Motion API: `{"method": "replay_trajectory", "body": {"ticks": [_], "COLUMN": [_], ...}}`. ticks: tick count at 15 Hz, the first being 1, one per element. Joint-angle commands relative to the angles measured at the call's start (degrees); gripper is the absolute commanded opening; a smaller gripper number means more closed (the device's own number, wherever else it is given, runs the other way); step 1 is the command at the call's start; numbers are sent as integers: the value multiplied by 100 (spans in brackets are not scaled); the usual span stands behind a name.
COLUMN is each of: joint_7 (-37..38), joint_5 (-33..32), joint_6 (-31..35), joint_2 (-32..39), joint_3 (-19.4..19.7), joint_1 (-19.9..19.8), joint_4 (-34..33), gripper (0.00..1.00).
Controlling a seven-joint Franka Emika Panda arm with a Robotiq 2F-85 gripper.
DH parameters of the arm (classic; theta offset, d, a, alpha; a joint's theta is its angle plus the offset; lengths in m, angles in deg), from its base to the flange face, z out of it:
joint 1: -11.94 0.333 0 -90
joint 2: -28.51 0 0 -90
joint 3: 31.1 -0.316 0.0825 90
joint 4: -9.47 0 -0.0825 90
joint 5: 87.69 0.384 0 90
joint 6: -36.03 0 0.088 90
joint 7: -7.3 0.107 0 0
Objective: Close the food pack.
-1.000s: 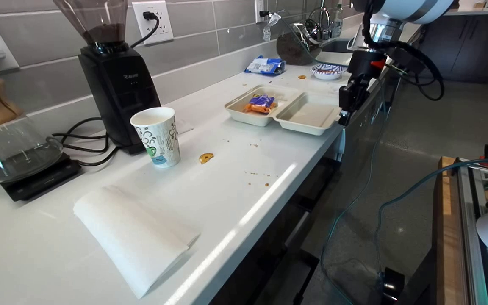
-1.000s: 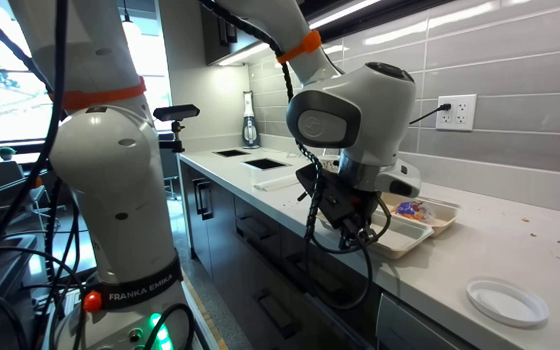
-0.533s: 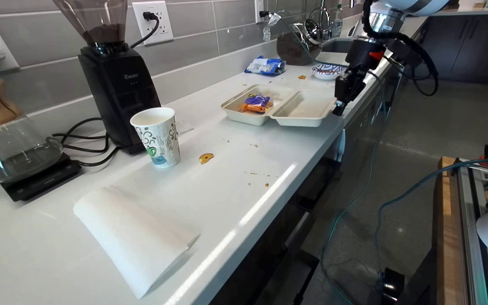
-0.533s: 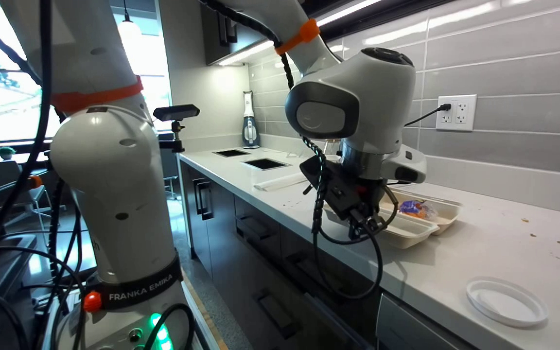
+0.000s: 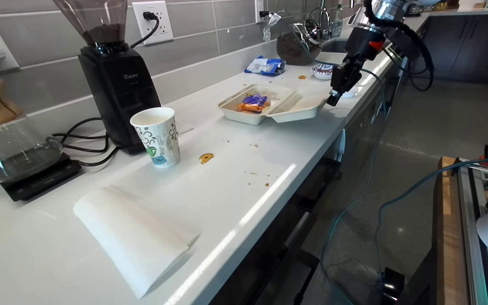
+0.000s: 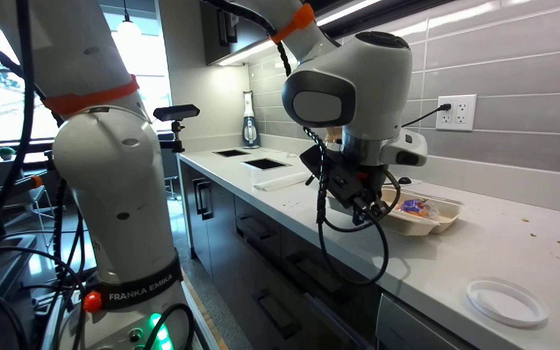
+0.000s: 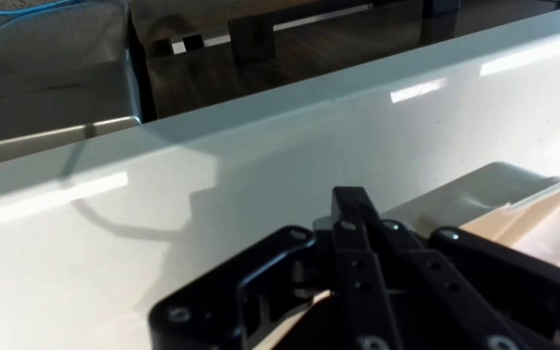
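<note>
The food box lies open on the tabletop, directly beside my jaws, on the side toward the tiled wall. Its lid is the nearer half; the base is beyond it, farther from the jaws, with a snack packet inside. The lid is tilted, outer rim higher than hinge. The hinge runs roughly parallel to the tabletop's front edge, so the free rim is the one facing me.

Jaws found narrow. In the wrist view the two fingers stand together, with no gap made out, in front of the lid's outer side, tips reaching past it. Contact near the outer rim appears made. Whether rim is caught between them I cannot tell; since the fingers sit side by side along that rim, I judge this a push from outside, not a pinch.

Assessment: closing is at its start, the lid well short of upright. The move ahead turns on the lid lying between jaws and hinge: I should carry the rim up and over, in an arc toward the base. Too flat a push would likely slide the whole box away; too little support, and the rim may slip off the fingertips.
</note>
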Motion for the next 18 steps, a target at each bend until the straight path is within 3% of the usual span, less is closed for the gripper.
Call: {"method": "replay_trajectory", "body": {"ticks": [1,5,6,18], "joint_7": [-252,-464,-499,-1549], "joint_5": [249,440,475,1783], "joint_6": [258,333,463,853], "joint_2": [-340,-293,-502,-470], "joint_3": [104,159,125,41], "joint_1": [161,339,360,827], "joint_4": [237,5,232,8], "gripper": [0,0,0,0]}}
